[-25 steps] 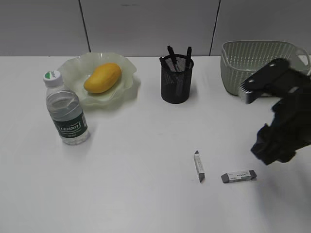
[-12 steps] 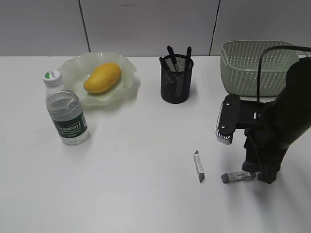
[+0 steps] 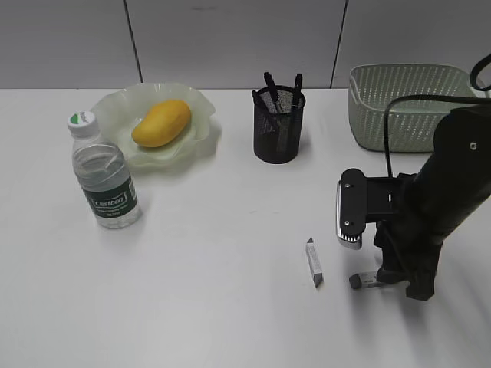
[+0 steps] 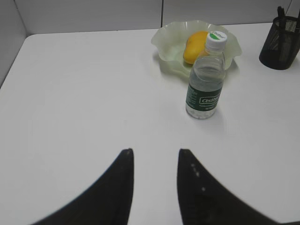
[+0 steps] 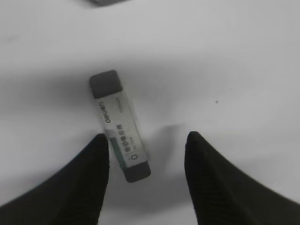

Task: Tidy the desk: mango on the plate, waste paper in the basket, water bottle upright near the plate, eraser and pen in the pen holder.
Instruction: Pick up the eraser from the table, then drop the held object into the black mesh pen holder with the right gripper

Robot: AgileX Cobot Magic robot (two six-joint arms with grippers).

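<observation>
My right gripper (image 5: pixel 147 164) is spread wide, the eraser (image 5: pixel 120 125) against its left finger, ungrasped; the exterior view hides this. Left gripper (image 4: pixel 154 180) is parted and holds nothing.

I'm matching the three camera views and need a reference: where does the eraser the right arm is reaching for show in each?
Exterior view: the grey-ended eraser in a white paper sleeve lies lower right, partly hidden by the right arm.
Left wrist view: not in it.
Right wrist view: the eraser lies centre, slanted, between the dark fingers.
Shared landmark: white desk.

"Cestbon" is printed in white on the dark green label of the bottle (image 3: pixel 105 180). The print on the eraser (image 5: pixel 119 124) can only partly be read.
</observation>
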